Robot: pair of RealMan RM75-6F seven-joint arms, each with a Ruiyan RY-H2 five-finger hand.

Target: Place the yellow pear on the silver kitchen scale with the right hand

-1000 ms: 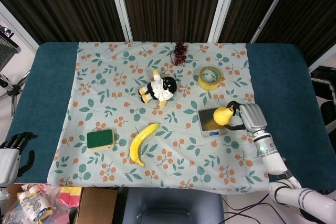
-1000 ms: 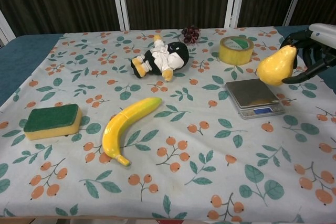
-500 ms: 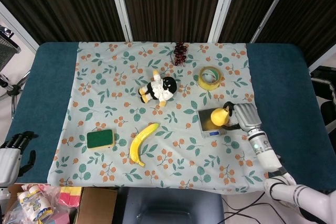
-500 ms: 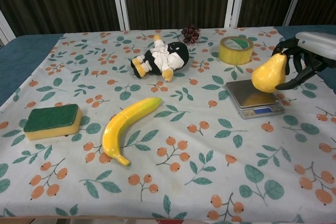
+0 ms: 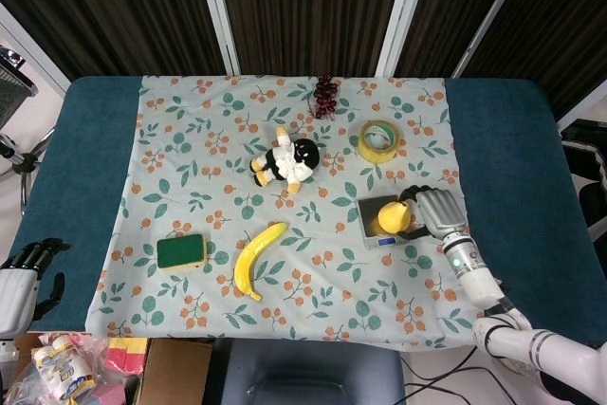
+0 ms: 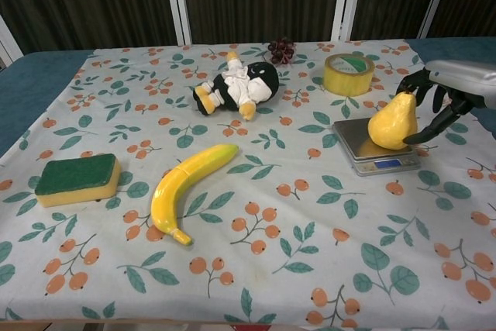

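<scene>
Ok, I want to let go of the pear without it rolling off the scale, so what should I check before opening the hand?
1. Yellow pear over the silver kitchen scale platform: ok, it sits toward the right side of the platform.
2. Pear's weight resting on the platform: cannot tell; its base looks down, but full contact is not clear.
3. Pear upright, stem up: ok in the chest view.
4. Right hand grips the pear: ok, fingers wrap its far side.
5. Room to withdraw to the right: ok, only tablecloth there.
6. Left hand away from the scale: ok, at the table's left edge.
</scene>
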